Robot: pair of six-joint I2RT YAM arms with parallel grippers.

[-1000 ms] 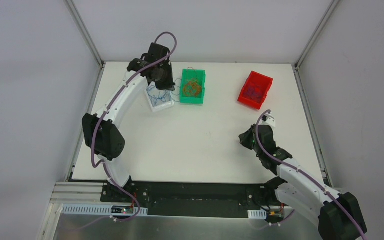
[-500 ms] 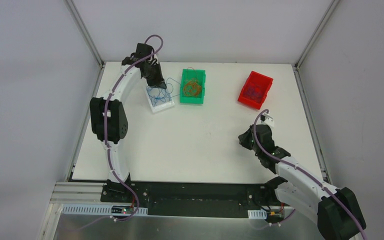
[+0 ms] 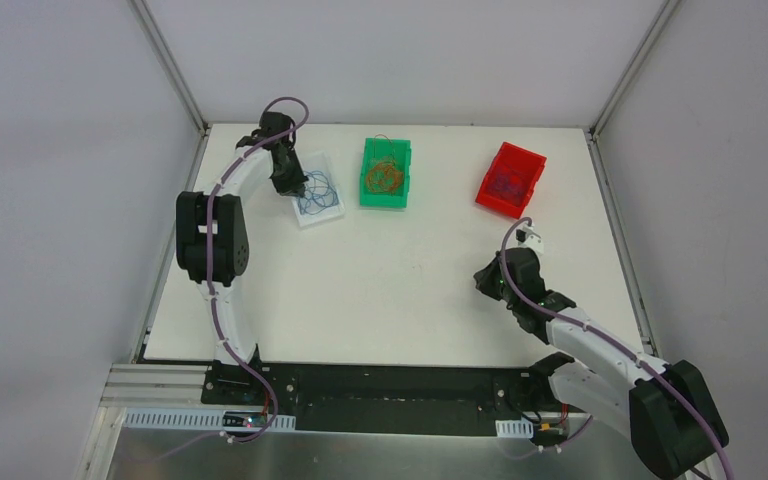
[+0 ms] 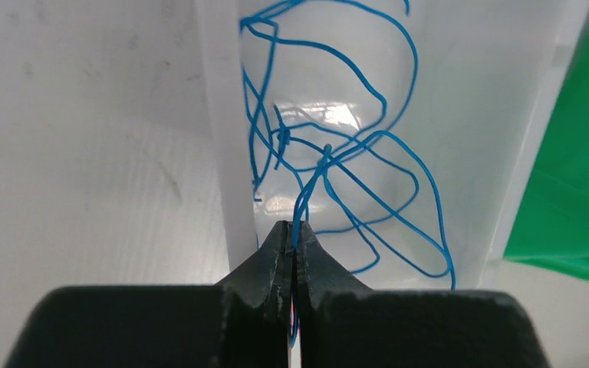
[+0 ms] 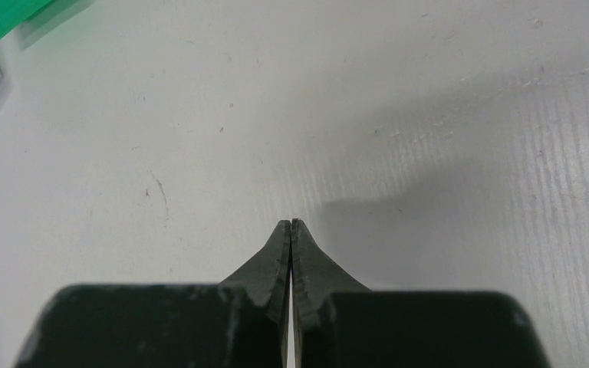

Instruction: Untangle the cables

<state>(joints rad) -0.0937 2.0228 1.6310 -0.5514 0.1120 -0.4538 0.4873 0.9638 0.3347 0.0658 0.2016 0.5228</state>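
Observation:
Thin blue cables point(image 4: 353, 146) lie looped and knotted in a white tray point(image 4: 216, 115), which sits at the back left of the table point(image 3: 332, 212). My left gripper point(image 4: 294, 232) is shut on one blue strand at the tray's near-left rim; from above it point(image 3: 297, 188) hangs at the tray's left edge. Orange cables point(image 3: 384, 177) are bunched in a green bin point(image 3: 403, 190). Dark purple cables point(image 3: 506, 185) lie in a red bin point(image 3: 526, 160). My right gripper point(image 5: 291, 225) is shut and empty, low over bare table at the right point(image 3: 482, 280).
The green bin's corner point(image 4: 583, 192) stands just right of the white tray. Metal frame posts rise at the table's back corners point(image 3: 200, 125). White table surface point(image 3: 400, 290) stretches between the two arms.
My left gripper has moved left and lower, from above the tray's right edge to its left edge, trailing the blue strand. The right arm has barely moved.

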